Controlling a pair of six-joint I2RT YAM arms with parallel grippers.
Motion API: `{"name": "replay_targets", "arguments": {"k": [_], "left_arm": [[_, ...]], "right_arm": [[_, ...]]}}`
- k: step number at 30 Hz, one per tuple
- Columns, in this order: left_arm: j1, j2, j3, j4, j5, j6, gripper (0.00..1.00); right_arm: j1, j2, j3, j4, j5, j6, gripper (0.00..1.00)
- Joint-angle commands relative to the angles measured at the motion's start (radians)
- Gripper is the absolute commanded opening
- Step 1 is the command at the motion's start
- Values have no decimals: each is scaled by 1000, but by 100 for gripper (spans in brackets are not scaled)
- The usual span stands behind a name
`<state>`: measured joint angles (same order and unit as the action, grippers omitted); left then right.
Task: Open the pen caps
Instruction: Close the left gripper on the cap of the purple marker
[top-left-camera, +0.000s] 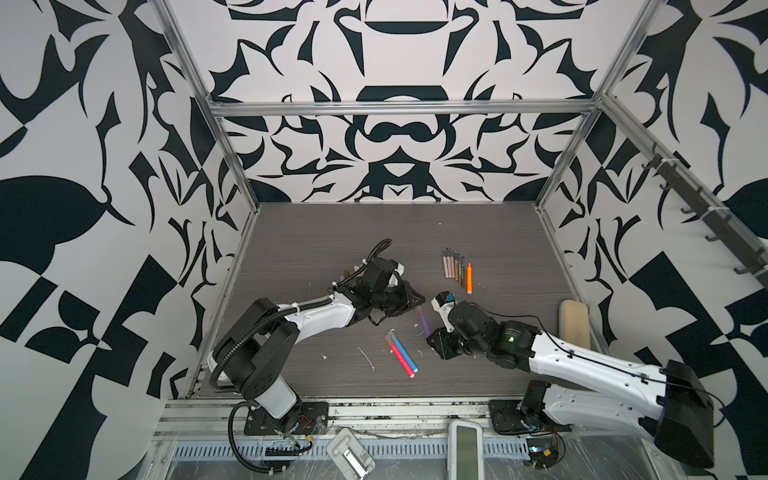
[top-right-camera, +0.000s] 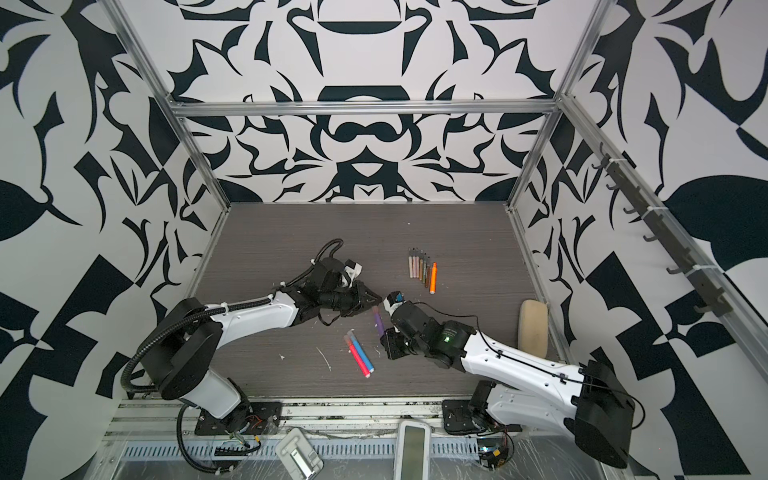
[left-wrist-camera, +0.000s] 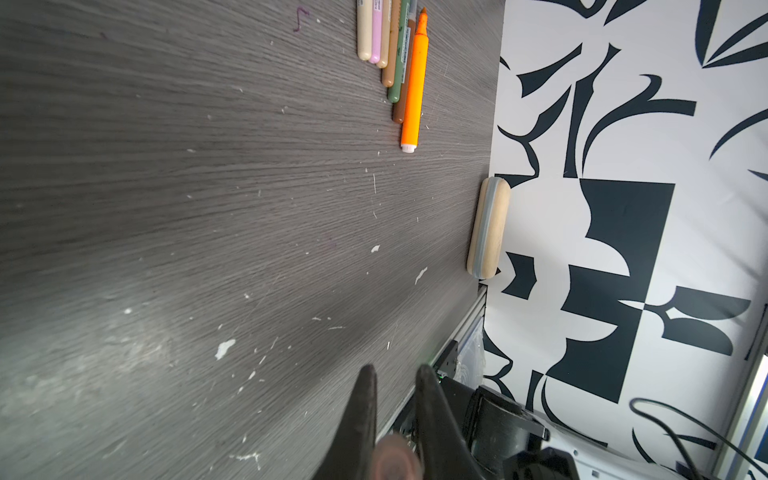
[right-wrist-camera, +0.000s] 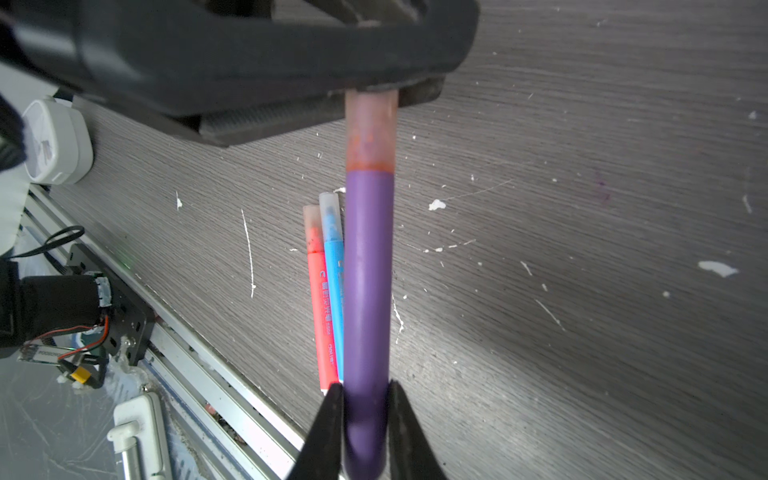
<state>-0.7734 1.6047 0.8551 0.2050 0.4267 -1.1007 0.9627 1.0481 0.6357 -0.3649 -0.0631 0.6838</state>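
You cannot see the far end of the peach cap (right-wrist-camera: 370, 129): in the right wrist view it runs in behind a finger of the left end effector (left-wrist-camera: 395, 374), and in the left wrist view it is only a blur at the picture's edge. The purple pen (right-wrist-camera: 368, 270) is cut off at its near end, between the fingers of the right end effector (right-wrist-camera: 365, 386), and it covers one side of the blue pen (right-wrist-camera: 333, 249). The row of thin pens (left-wrist-camera: 386, 41) is cut short by the left wrist picture's edge. In a top view the stubby tan and brown caps (top-left-camera: 347, 275) sit half hidden behind the left arm (top-left-camera: 316, 309), too small for you to count.
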Motion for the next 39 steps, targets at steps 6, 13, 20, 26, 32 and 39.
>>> {"name": "replay_targets", "arguments": {"k": [6, 13, 20, 26, 32, 39], "left_arm": [[-20, -29, 19, 20, 5, -7, 0], [-21, -61, 2, 14, -3, -19, 17], [-20, -70, -16, 23, 1, -26, 33], [-32, -73, -23, 42, 10, -31, 32], [-33, -78, -29, 43, 13, -26, 0], [-44, -83, -30, 51, 12, -22, 0]], "right_arm": [[-17, 49, 72, 20, 7, -19, 33], [-22, 98, 81, 75, -13, -8, 0], [-23, 111, 105, 63, -5, -8, 0], [-23, 119, 119, 56, 9, -9, 0], [-23, 122, 130, 46, 16, -8, 0], [-25, 134, 150, 40, 31, -5, 32]]}}
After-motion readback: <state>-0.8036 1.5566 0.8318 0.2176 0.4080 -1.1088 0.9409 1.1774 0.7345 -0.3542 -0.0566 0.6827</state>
